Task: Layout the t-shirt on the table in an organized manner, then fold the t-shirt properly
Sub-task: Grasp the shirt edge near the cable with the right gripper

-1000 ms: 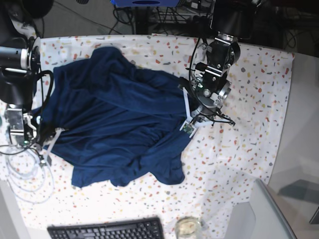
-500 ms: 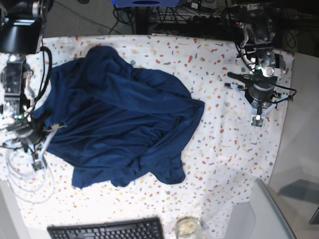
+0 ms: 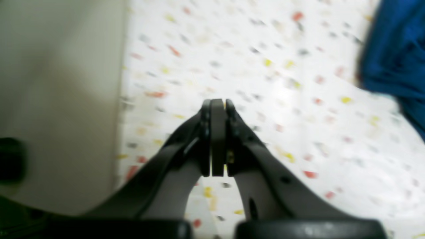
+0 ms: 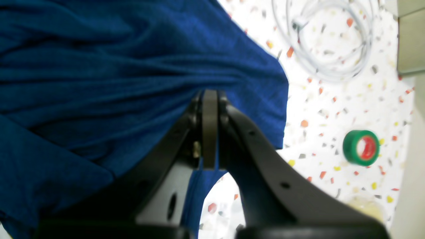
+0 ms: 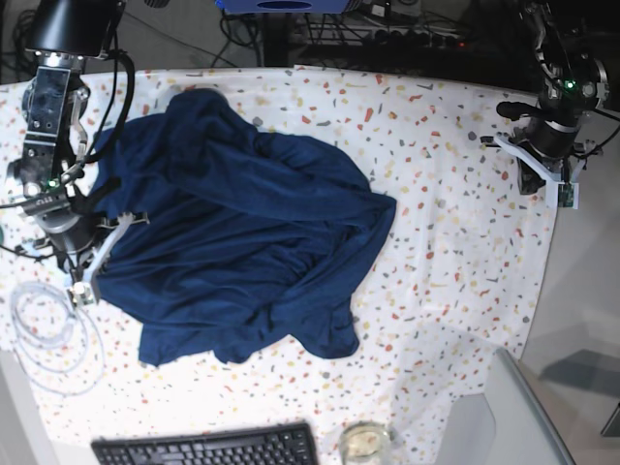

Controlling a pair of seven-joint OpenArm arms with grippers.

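Note:
The dark navy t-shirt (image 5: pixel 232 232) lies crumpled across the left and middle of the speckled table (image 5: pixel 455 242). My right gripper (image 5: pixel 85 289) is at the shirt's left edge. In the right wrist view it (image 4: pixel 210 94) is shut, its tips above the t-shirt (image 4: pixel 99 83), whose folds run toward them. I cannot tell whether cloth is pinched. My left gripper (image 5: pixel 562 197) hangs over the table's far right edge, well away from the shirt. In the left wrist view it (image 3: pixel 217 101) is shut on nothing above the table (image 3: pixel 265 66), with the t-shirt (image 3: pixel 395 49) at the right.
A coiled white cable (image 5: pixel 48 329) lies at the table's left front, near a green tape roll (image 4: pixel 361 147). A black keyboard (image 5: pixel 208 448) and a small glass (image 5: pixel 366 443) sit at the front edge. Bare grey surface (image 5: pixel 581 320) borders the cloth on the right.
My left arm swung from the shirt's right edge out to the table's far right side, taking nothing with it. The right arm rose above the left edge. The shirt stayed put.

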